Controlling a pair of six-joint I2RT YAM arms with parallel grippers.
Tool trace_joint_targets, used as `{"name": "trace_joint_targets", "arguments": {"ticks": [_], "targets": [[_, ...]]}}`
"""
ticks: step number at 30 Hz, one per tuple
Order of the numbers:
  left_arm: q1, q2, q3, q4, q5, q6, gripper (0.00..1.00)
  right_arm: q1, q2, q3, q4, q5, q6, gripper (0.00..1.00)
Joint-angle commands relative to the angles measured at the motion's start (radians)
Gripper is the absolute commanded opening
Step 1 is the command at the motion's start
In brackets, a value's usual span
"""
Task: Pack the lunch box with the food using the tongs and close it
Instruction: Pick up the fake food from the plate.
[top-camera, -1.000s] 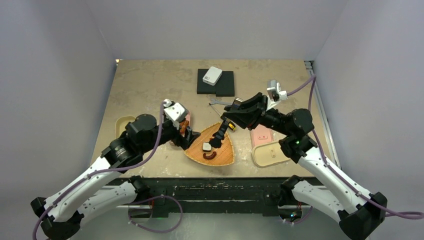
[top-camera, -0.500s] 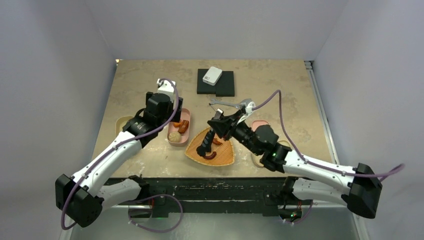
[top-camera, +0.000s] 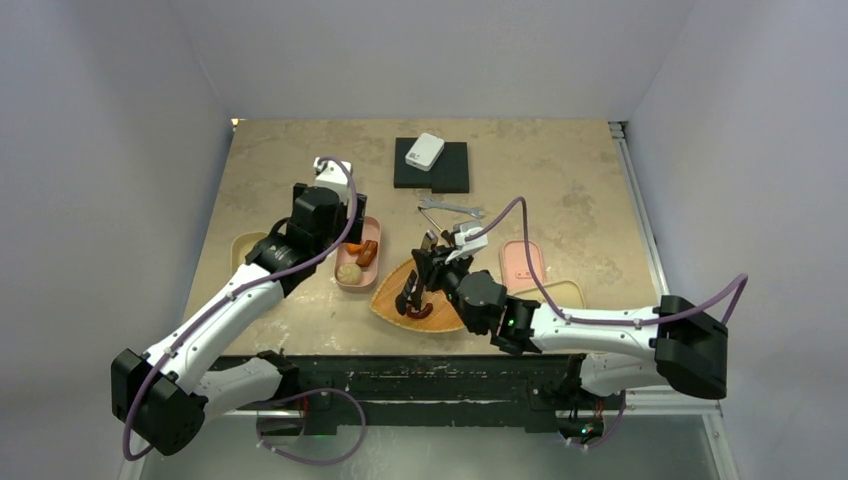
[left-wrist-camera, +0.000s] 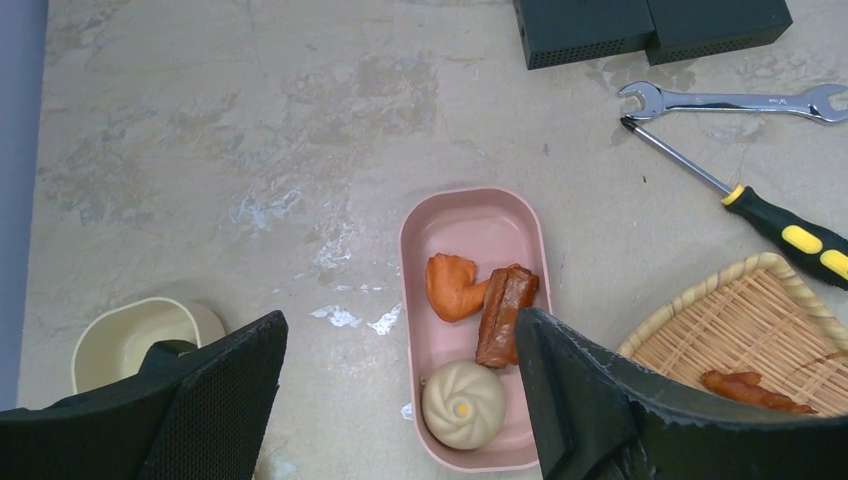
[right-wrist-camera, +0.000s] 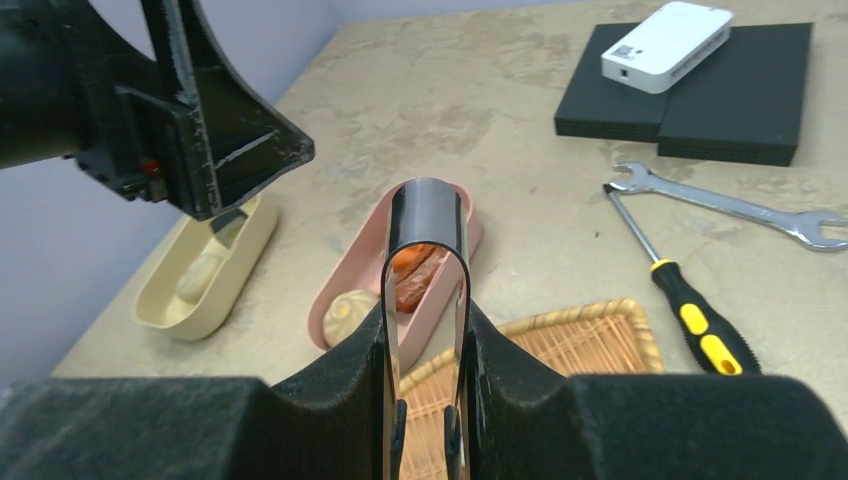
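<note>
Up on the white box (right-wrist-camera: 665, 33) sitting on the black blocks (right-wrist-camera: 740, 95) is a small dark label, way too tiny to read. Same goes for the stamp on the wrench (left-wrist-camera: 735, 100). The screwdriver (left-wrist-camera: 790, 235) tip lies just by the wrench head. The right gripper (right-wrist-camera: 425, 400) is clamped on the tongs (right-wrist-camera: 425, 215), with the tips down in the wicker tray (left-wrist-camera: 740, 320) near a sausage (left-wrist-camera: 745, 388). The left gripper (left-wrist-camera: 398, 340) hangs wide open over the pink lunch box (left-wrist-camera: 480, 225), which holds a bun (left-wrist-camera: 462, 403), an orange piece (left-wrist-camera: 452, 286) and a brown strip (left-wrist-camera: 505, 310).
</note>
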Motion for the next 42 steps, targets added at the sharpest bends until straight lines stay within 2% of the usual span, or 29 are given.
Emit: {"name": "trace_joint_targets", "arguments": {"ticks": [1,13,30,42], "targets": [[0.007,-0.009,-0.008,0.036,0.022,0.013,0.82,0.027,0.027,0.077,0.044,0.172,-0.044,0.23],[0.01,-0.008,-0.013,0.034,0.051,0.012,0.82,0.039,0.117,0.138,0.01,0.307,-0.088,0.26],[0.016,-0.007,-0.013,0.034,0.071,0.012,0.82,0.048,0.152,0.155,0.007,0.342,-0.097,0.32],[0.019,-0.01,-0.014,0.033,0.08,0.009,0.82,0.048,0.212,0.174,0.019,0.339,-0.098,0.33]]}}
